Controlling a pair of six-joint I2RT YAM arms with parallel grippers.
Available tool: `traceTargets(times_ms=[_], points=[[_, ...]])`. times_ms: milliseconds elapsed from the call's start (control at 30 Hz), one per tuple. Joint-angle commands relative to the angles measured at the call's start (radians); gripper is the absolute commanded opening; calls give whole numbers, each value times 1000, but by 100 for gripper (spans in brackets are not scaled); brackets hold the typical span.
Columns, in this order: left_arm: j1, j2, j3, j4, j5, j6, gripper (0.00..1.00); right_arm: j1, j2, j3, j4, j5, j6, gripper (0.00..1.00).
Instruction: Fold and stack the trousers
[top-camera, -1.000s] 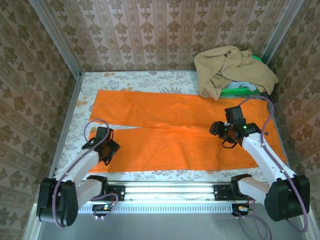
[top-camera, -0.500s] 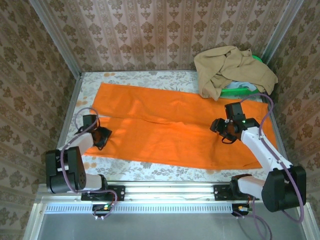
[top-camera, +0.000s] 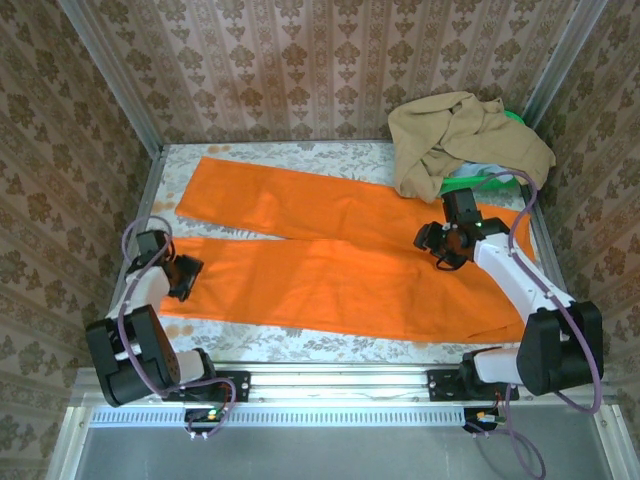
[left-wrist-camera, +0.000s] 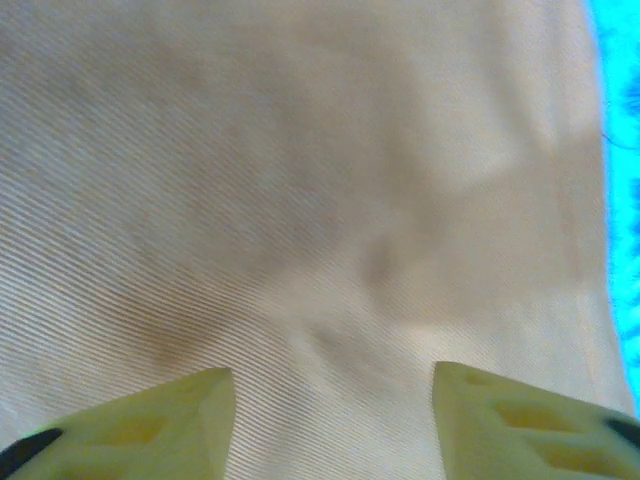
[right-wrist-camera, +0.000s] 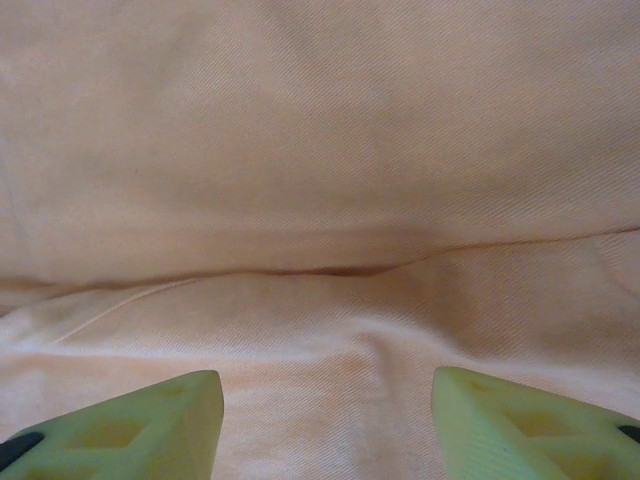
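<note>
Large bright orange soft-fabric trousers (top-camera: 330, 270) are lying spread flat on patterned tabletop (top-camera: 300, 345), legs twd left. Left gripper (top-camera: 188, 278) is being held w/ jaws apart over near-leg cuff, nothing pinched. Right gripper (top-camera: 438, 248) likewise, nr crotch. Risk: if uneven pinches are being taken, fabric could be dragged askew, bunched, or pulled into tan crumpled garment (top-camera: 460, 135).

Bright orange trousers (top-camera: 330, 270) laid out pretty flat across the table (top-camera: 290, 152), waist end on the right, both long legs running left and splaying apart slightly, a few soft wrinkles.
</note>
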Motion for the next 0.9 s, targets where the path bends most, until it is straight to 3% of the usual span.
traceTargets(times_ms=[0,100,233,333,433,533,633,867], points=[[-46,-71,96,-152,-48,80,66,28,-32,10,-42,-18,27,59],[-36,-156,81,-264,-120,69,79,26,-101,-27,-74,-17,22,60],[107,-206,36,-285,-215,89,78,21,-120,-51,-96,-34,8,61],[224,-112,36,-254,-176,72,76,20,-97,-38,-89,-69,-6,60],[254,-51,55,-243,-197,63,74,19,-82,-12,-98,-94,-21,60],[309,-55,53,-200,-174,55,66,20,-87,5,-111,-106,-36,60],[353,-46,43,-178,-164,61,50,20,-94,9,-114,-111,-42,60],[455,-47,-24,-137,-170,12,44,20,-98,-1,-100,-144,-34,59]])
